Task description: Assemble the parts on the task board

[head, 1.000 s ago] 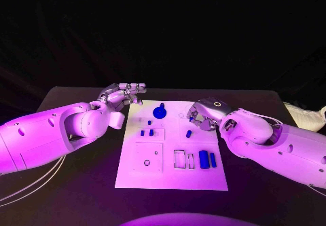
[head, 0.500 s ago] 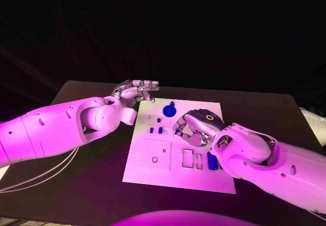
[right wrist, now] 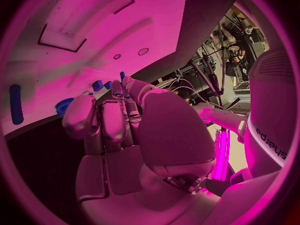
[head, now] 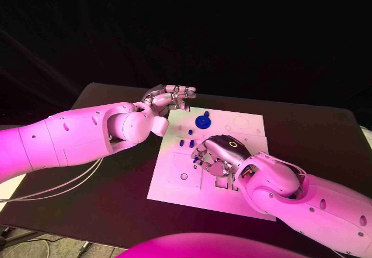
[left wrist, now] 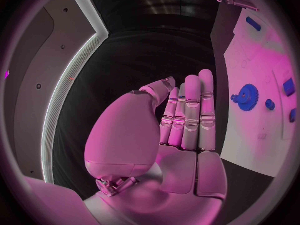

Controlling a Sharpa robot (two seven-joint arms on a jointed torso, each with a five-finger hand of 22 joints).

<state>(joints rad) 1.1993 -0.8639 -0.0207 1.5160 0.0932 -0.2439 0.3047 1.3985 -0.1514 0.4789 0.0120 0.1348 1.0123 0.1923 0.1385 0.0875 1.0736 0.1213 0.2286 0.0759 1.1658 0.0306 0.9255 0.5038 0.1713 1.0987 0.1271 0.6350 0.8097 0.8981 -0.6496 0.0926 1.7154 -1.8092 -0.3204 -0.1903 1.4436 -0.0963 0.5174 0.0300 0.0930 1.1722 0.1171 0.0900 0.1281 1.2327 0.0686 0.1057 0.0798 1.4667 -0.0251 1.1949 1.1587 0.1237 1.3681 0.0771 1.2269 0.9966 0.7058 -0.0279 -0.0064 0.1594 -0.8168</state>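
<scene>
Over the table, head view: my left silver many-fingered hand [head: 169, 97] hangs past the far left corner of the white rectangular task board [head: 247, 130], fingers loosely bent, nothing in it.
Right hand, head view: my right silver hand [head: 217, 156] sits low over the middle of the board, palm down, fingers pointing at the two small blue pegs [head: 185, 143]; it holds a small blue peg.
Parts, head view: a round blue gear-like disc [head: 203, 121] lies near the board's far edge, apart from both hands; a small ring outline [head: 184, 176] shows on the near left plate.
Table, head view: black tabletop [head: 101, 177] bare beside the board.
Left wrist view: left hand [left wrist: 181, 120] flat, fingers straight and side by side, holding nothing; blue gear disc [left wrist: 245, 96] and a small blue round peg [left wrist: 269, 104] lie on the board beyond the fingertips.
Right wrist view: right hand [right wrist: 125, 130] with fingers curled over the board, a small blue peg pinched at the fingertips; long blue bar [right wrist: 15, 104] lies off to one side, small blue pegs [right wrist: 99, 85] just past the fingertips.
</scene>
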